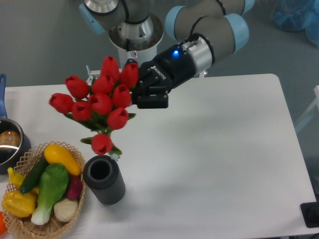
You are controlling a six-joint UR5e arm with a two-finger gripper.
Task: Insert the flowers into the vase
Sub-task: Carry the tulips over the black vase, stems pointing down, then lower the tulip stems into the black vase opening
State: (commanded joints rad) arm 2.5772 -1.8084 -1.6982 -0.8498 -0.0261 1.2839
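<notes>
The flowers (97,103), a bunch of red tulips with green stems, hang in the air at the left of the table, held by my gripper (141,97), which is shut on the bunch from its right side. The lowest bloom (101,143) sits just above the vase (103,179), a dark grey ribbed cylinder standing upright with its round mouth open. The stem ends hang right above the vase's far rim. The blooms hide where my fingers meet the stems.
A wicker basket (20,226) of vegetables stands touching the vase's left side. A metal pot (9,144) with a blue handle sits at the left edge. The robot's base (134,37) stands behind the table's far edge.
</notes>
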